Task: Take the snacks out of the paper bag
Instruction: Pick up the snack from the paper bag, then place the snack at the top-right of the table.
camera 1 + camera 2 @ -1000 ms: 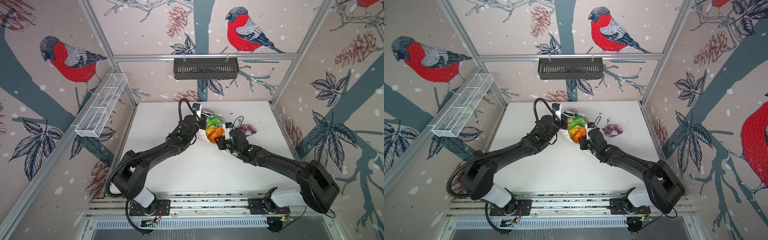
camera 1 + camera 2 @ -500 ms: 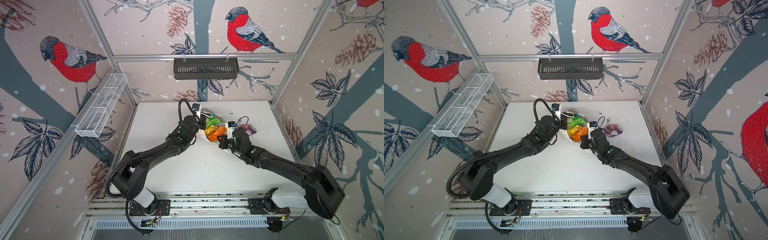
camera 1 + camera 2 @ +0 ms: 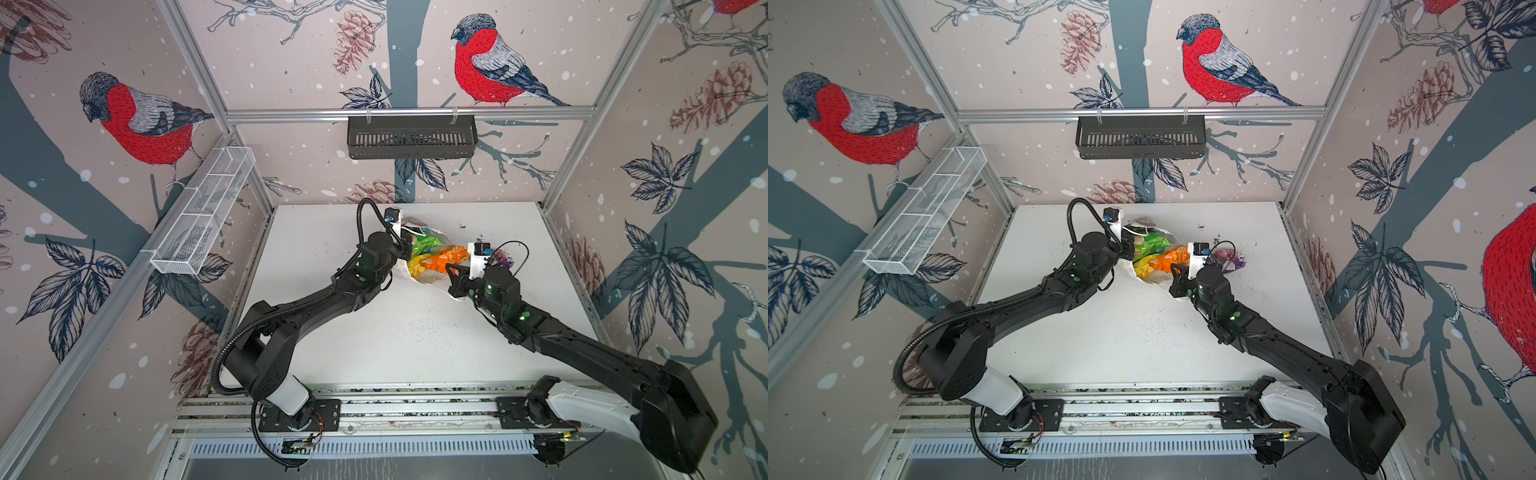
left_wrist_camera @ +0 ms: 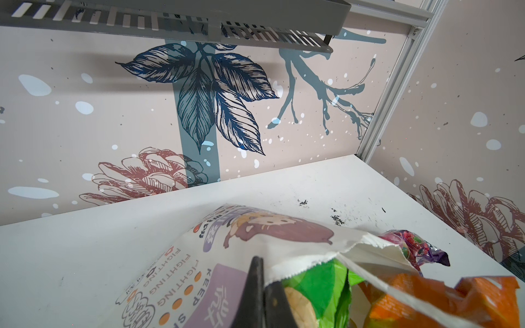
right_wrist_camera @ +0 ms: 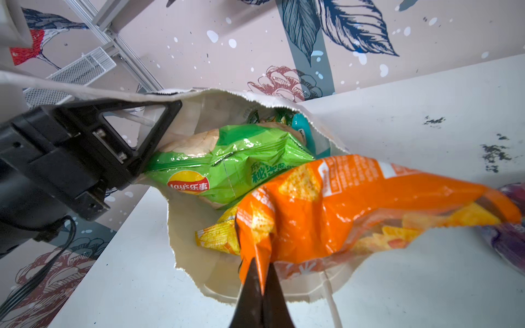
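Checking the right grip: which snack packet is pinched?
The orange packet, corner clamped in the right gripper; the green packet and yellow packet lie free.

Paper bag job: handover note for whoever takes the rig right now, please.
Left gripper: shut on the paper bag at its upper rim, holding the mouth open.
Right gripper: shut on a corner of the orange packet, which sticks partly out of the mouth.
The bag stands upright on the table.
Done: purple packet lies on the table outside the bag.
Left: pull the orange packet clear, then take the green Lay's bag, yellow packet and teal packet from inside. More may be hidden behind them.
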